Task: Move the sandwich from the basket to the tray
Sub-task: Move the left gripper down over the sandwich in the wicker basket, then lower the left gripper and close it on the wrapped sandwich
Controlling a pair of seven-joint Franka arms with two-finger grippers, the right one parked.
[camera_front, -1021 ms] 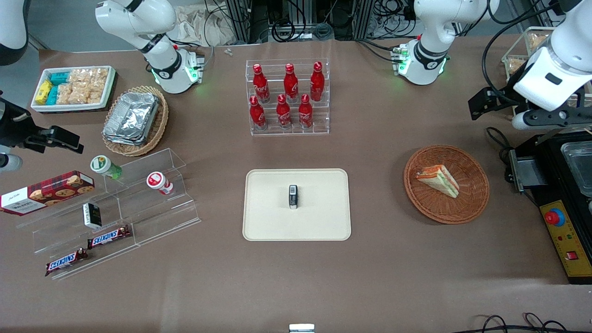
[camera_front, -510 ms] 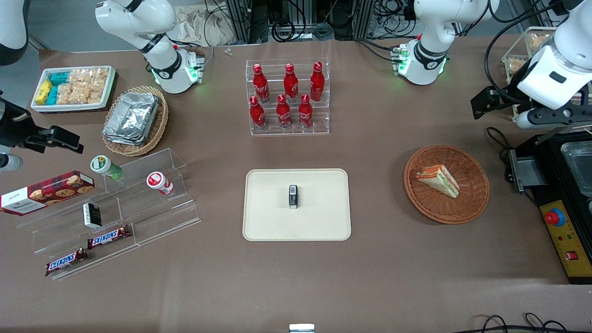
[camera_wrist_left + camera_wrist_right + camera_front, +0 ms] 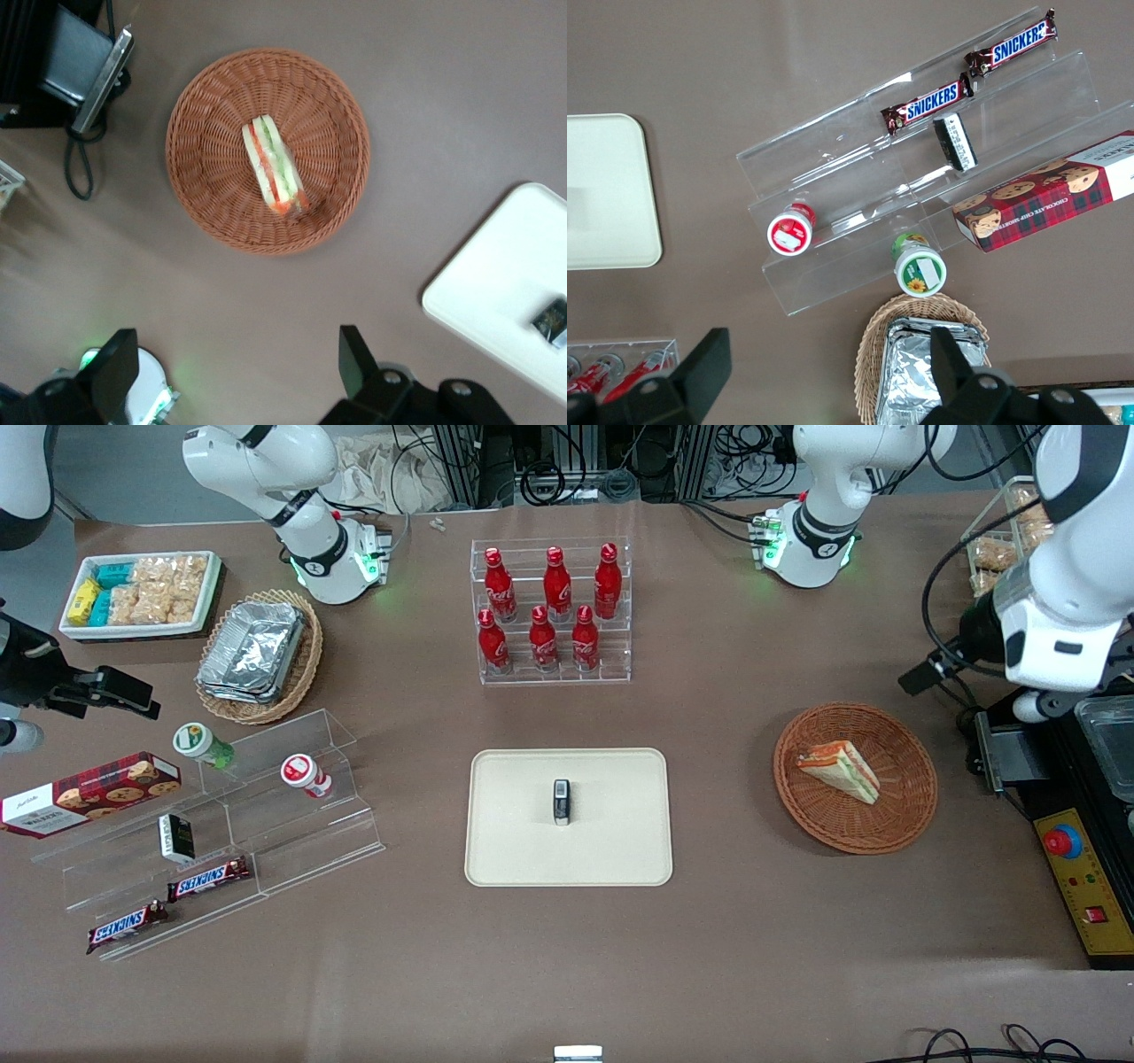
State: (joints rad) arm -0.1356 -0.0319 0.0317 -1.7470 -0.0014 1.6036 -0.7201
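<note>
Gripper [image 3: 235, 376] of my working left arm hangs high over bare table, its two dark fingers [image 3: 354, 359] spread wide with nothing between them; from the front I see the white forearm and wrist and the dark gripper at the working arm's end of the table, above the black machine [image 3: 1085, 797] with the red button. My wrist camera looks straight down on the basket [image 3: 267, 150], which means the hand is raised well clear of it and off to one side rather than centred over it. I can see the sandwich [image 3: 275, 165] lying in the middle of the basket, on its side, with the red and green filling edge showing between the white bread; it is well apart from the fingers and untouched. In the front view the sandwich [image 3: 838, 770] sits in the reddish-brown basket [image 3: 904, 815], which stands near the tray [image 3: 514, 841], toward the working arm's end. A small dark packet [image 3: 561, 802] lies in the middle of the tray; I cannot read it. For writing I can read: two bars marked SNICKERS [image 3: 930, 102] on the clear acrylic stand [image 3: 292, 841], and red bottles [image 3: 544, 607] whose white script is too small for me to make out.
</note>
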